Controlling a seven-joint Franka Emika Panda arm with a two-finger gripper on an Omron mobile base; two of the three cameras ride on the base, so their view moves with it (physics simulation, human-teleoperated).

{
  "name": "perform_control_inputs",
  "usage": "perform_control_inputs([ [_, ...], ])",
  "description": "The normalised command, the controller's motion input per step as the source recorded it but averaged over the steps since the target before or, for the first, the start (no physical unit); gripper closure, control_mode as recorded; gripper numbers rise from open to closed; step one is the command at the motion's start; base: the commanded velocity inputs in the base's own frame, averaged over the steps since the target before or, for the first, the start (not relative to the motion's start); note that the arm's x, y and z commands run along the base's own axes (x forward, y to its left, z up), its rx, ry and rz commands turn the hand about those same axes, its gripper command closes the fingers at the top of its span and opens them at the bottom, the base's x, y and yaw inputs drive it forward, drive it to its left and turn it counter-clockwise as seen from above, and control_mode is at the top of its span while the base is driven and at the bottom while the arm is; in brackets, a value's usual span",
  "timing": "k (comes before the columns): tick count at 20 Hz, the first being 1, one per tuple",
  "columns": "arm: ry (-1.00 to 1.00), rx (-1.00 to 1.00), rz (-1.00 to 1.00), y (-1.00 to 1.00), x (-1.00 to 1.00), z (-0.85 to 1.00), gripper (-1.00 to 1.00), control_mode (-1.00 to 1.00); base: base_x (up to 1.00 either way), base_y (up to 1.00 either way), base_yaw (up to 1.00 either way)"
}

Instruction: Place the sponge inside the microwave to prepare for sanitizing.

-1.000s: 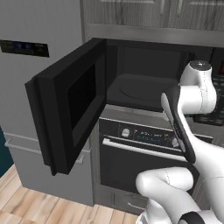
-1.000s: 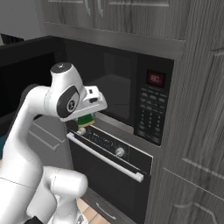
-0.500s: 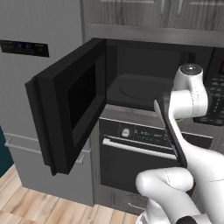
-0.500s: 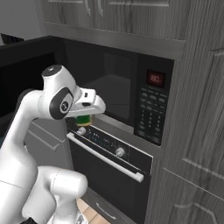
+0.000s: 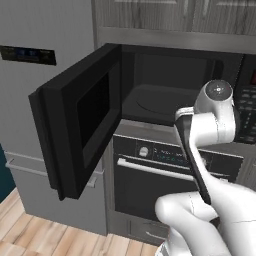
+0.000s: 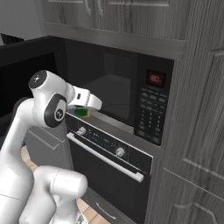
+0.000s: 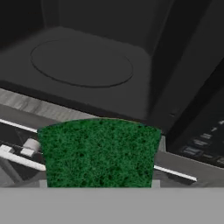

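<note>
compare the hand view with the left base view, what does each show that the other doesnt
Hand view alone: the sponge, green face up close, in front of the microwave's opening and above the oven front. Left base view alone: the swung-open microwave door, the grey fridge and the wood floor. Both: the open cavity with its round turntable.

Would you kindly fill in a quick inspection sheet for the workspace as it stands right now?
Surface: microwave floor and round turntable bare.
Job's things: microwave door swung wide open; sponge, green face toward the hand camera, held in front of the opening, above the oven.
Clutter: nothing seen.
Grippers: gripper carrying the sponge, not yet inside the cavity.
Cables: nothing seen.
Surroundings: oven below, button panel with red display, grey cabinets.
</note>
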Motion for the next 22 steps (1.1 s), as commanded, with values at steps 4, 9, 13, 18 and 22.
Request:
perform_control_inputs([
  [4,-0.27,0.00,-0.09,0.03,0.03,0.01,1.00,-1.00,0.00,0.00,0.00],
  [9,-0.11,0.00,-0.13,0.12,0.28,0.09,1.00,-1.00,0.00,0.00,0.00],
  [13,-0.07,0.01,-0.20,0.15,0.24,0.23,1.00,-1.00,0.00,0.00,0.00],
  [18,-0.02,0.04,-0.09,0.04,0.21,0.32,1.00,-1.00,0.00,0.00,0.00],
  [22,0.01,0.10,0.00,-0.08,0.31,0.23,1.00,-1.00,0.00,0.00,0.00],
])
